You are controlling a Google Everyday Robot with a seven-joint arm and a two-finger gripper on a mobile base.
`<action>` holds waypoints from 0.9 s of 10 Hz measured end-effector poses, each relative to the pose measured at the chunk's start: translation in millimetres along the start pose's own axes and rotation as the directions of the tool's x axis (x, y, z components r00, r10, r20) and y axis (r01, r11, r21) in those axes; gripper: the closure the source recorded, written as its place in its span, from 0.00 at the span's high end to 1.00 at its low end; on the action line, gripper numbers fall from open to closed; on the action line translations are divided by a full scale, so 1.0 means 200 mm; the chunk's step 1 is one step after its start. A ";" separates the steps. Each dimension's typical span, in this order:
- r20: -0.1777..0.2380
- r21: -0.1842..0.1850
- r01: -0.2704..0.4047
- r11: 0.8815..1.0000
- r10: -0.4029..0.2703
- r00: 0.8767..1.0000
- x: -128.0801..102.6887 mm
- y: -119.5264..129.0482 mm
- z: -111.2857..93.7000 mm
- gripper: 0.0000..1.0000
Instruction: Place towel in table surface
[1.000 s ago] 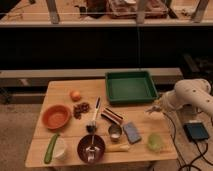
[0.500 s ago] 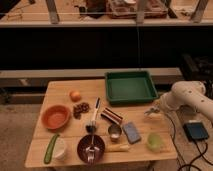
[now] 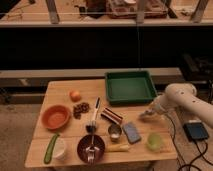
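Near the table's [image 3: 65, 152] right edge, the end effector [image 3: 146, 115] hovers, grip unclear; no towel identifiable.

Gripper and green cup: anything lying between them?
No. In the camera view, only bare table separates the gripper from the green cup.

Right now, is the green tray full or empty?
Empty: the green tray shows only bare floor. The hand is beside its front right corner.

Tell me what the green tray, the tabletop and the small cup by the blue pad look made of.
Green tray: likely plastic, uniform matte colour.
Table: pale wood, faint plank lines.
Small cup: probably metal, grey sheen.
The gripper hangs over the table's right edge.
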State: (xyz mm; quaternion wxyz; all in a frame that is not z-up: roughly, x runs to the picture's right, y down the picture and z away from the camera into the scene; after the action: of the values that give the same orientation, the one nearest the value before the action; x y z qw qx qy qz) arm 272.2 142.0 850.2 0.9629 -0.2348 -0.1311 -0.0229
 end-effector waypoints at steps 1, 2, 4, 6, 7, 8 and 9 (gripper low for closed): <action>0.003 -0.008 0.006 1.000 -0.006 1.000 -0.01 0.00 0.03 0.80; 0.004 -0.021 0.017 1.000 -0.017 1.000 -0.03 0.00 0.05 0.80; -0.004 -0.040 0.050 0.998 -0.050 0.999 -0.08 -0.03 0.05 0.80; -0.025 -0.068 0.072 0.995 -0.073 0.997 -0.11 -0.04 0.01 0.80; -0.035 -0.084 0.081 0.993 -0.084 0.996 -0.12 -0.05 -0.01 0.80; -0.044 -0.102 0.096 0.990 -0.101 0.994 -0.16 -0.07 -0.05 0.80; -0.049 -0.114 0.102 0.988 -0.108 0.993 -0.17 -0.07 -0.09 0.80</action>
State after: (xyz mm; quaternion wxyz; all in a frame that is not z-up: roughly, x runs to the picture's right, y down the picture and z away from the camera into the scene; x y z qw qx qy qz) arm 241.7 119.7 831.9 0.9491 -0.2800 -0.1152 -0.0873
